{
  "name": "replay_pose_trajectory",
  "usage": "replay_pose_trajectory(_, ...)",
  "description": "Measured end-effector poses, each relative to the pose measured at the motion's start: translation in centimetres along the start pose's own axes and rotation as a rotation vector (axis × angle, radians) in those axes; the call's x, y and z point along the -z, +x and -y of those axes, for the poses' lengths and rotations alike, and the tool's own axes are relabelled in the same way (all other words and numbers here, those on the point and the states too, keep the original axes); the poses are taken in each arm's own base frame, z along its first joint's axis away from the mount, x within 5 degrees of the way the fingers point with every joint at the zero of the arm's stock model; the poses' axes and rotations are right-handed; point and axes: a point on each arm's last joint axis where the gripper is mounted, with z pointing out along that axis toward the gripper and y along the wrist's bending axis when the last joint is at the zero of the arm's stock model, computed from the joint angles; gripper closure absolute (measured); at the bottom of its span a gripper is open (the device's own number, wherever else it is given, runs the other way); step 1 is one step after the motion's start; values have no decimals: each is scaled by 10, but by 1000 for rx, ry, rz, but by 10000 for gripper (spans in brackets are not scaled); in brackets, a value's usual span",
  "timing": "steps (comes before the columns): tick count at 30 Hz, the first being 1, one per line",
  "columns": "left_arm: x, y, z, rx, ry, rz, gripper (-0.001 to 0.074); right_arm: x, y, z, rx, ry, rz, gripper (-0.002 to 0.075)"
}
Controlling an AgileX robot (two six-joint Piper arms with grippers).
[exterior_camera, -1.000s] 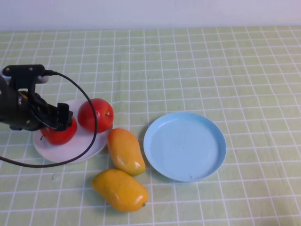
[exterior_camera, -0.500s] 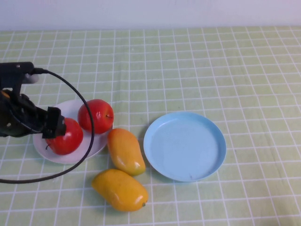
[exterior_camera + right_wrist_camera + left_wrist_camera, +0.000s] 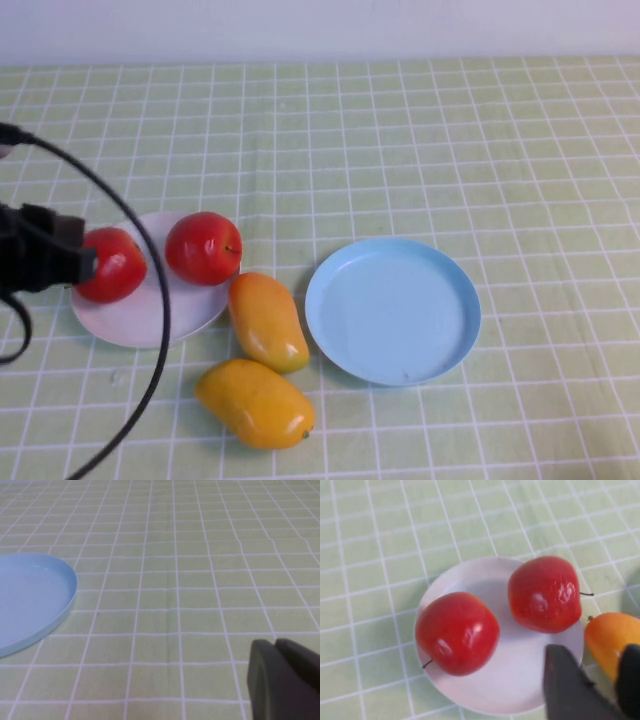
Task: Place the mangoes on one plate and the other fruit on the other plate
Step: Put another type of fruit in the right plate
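Note:
Two red apples (image 3: 108, 265) (image 3: 203, 247) rest side by side on the white plate (image 3: 140, 320); the left wrist view shows them too, one apple (image 3: 457, 632) beside the other (image 3: 545, 594) on the white plate (image 3: 512, 677). Two mangoes (image 3: 267, 320) (image 3: 255, 402) lie on the cloth between the white plate and the empty blue plate (image 3: 392, 310). My left gripper (image 3: 600, 682) hangs open and holds nothing, beside the plate's left edge, with a mango (image 3: 607, 637) showing between its fingers. My right gripper (image 3: 274, 647) is shut and empty, hovering over bare cloth to the right of the blue plate (image 3: 30, 597).
A green checked tablecloth (image 3: 430, 140) covers the whole table. A black cable (image 3: 150, 260) loops from the left arm over the white plate's left part. The right arm is outside the high view.
My left gripper has let go of the apple on the white plate and pulled back to the left. The apple now sits nearer the plate's left rim.

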Motion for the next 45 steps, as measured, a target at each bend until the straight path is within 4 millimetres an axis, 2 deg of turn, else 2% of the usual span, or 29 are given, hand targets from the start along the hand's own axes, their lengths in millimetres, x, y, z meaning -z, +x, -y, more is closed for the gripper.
replay_pose_trajectory(2,19,12,1,-14,-11,45,638,0,0,0,0,0,0,741)
replay_pose_trajectory(4,37,27,3,-21,-15,83,691,0,0,0,0,0,0,741)
replay_pose_trajectory(8,63,52,6,-11,-17,150,726,0,0,0,0,0,0,741)
replay_pose_trajectory(14,88,88,10,71,-11,253,735,0,0,0,0,0,0,741)
replay_pose_trajectory(20,86,114,10,75,-19,250,735,0,0,0,0,0,0,741)
replay_pose_trajectory(25,83,117,10,90,-20,240,735,0,0,0,0,0,0,741)
replay_pose_trajectory(29,74,121,8,75,-31,307,735,0,0,0,0,0,0,741)
replay_pose_trajectory(34,63,144,5,52,-75,474,735,0,0,0,0,0,0,741)
replay_pose_trajectory(38,63,173,3,43,-127,623,736,0,0,0,0,0,0,741)
replay_pose_trajectory(42,54,191,2,30,-158,638,736,0,0,0,0,0,2,741)
replay_pose_trajectory(45,48,198,1,13,-166,609,735,0,0,0,0,0,2,741)
